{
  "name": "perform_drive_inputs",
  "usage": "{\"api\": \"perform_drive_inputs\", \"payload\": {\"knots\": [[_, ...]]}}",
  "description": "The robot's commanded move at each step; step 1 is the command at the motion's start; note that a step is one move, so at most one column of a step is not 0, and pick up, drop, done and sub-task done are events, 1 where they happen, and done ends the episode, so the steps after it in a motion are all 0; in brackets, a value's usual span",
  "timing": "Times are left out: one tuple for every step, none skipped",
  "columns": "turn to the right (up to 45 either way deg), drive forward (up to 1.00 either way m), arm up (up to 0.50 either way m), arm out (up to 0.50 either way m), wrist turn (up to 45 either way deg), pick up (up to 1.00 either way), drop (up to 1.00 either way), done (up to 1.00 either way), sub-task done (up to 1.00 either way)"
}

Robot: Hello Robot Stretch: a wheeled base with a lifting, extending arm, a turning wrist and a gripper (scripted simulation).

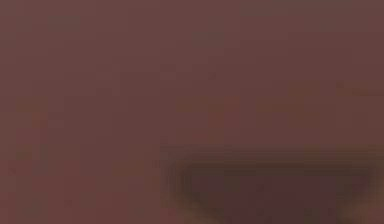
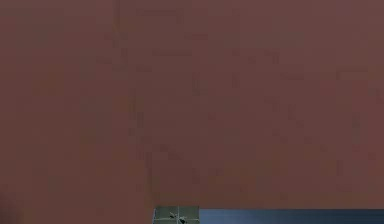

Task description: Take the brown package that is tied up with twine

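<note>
A plain reddish-brown wall (image 1: 190,80) stands very close ahead in the forward view. The same reddish-brown wall (image 2: 250,100) covers the arm side view. At that view's bottom edge lies a narrow dark blue strip (image 2: 300,217). At its left end is a small pale grey patch with dark marks (image 2: 179,215); I cannot tell what it is.
The wall is near on both sides, with a faint upright corner line (image 2: 128,100) left of the middle in the arm side view. A darker shaded area (image 1: 270,190) lies low on the wall at the forward view's lower right.
</note>
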Motion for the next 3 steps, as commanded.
{"api": "perform_drive_inputs", "payload": {"knots": [[0.0, 0.0, 0.14, 0.0, 0.0, 0.0, 0.0, 0.0, 0.0], [0.0, 0.0, 0.0, 0.32, 0.0, 0.0, 0.0, 0.0, 0.0], [0.0, 0.0, 0.0, 0.0, 45.0, 0.0, 0.0, 0.0, 0.0]]}}
